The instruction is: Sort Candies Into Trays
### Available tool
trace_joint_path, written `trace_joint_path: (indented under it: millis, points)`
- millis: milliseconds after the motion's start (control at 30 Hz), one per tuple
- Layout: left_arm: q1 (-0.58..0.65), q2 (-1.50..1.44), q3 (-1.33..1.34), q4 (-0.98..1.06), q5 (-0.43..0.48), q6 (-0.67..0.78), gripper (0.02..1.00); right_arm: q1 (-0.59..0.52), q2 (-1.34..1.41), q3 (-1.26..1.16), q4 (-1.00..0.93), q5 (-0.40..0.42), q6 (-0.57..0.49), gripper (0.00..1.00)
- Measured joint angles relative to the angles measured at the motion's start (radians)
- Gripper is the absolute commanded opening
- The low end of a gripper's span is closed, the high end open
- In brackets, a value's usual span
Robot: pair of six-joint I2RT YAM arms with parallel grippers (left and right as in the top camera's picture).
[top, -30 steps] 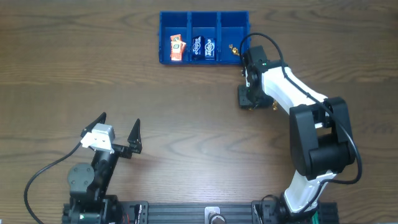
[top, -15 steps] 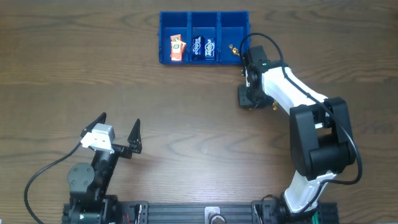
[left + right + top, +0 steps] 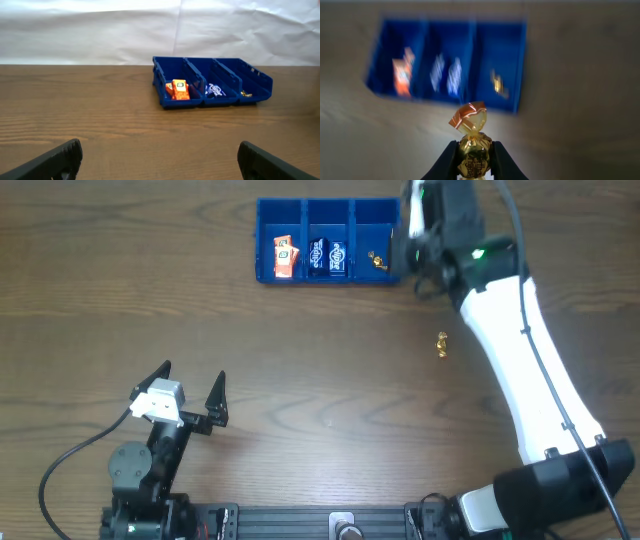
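Right gripper (image 3: 472,161) is closed on a gold candy (image 3: 471,144), the fingers pinching the round foil body from both sides. The wrapper is shiny gold, with a twisted, fanned end in a coppery orange sticking up past the fingertips. It is held up off the brown wood table (image 3: 300,380), near the right end of the blue tray (image 3: 328,202); in the right wrist view it sits just short of the tray's near wall, and I cannot tell which spot is exactly below it. The tray has three compartments side by side: two orange candies (image 3: 285,257) in the left one, two blue candies (image 3: 328,256) in the middle one, and a small gold piece (image 3: 377,259) in the right one. A loose gold candy (image 3: 442,343) lies on the table, well apart from the tray and beside the white right arm. Left gripper (image 3: 192,372) is open, fingers spread wide and holding nothing, low on the left side of the table near its base and well apart from the tray.
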Motion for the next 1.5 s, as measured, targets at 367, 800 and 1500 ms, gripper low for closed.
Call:
trace_joint_path:
  millis: [367, 800, 1500]
  points:
    - [0.000, 0.000, 0.000, 0.000, 0.000, 0.000, 0.998, 0.002, 0.385, 0.248, 0.035, 0.057, 0.000, 0.038]
    - [0.000, 0.000, 0.000, 0.000, 0.000, 0.000, 0.998, 0.034, 0.523, 0.248, 0.107, 0.089, 0.000, 0.224]
    - [0.000, 0.000, 0.000, 0.000, 0.000, 0.000, 0.998, 0.024, 0.471, 0.247, -0.055, 0.129, 0.007, 0.919]
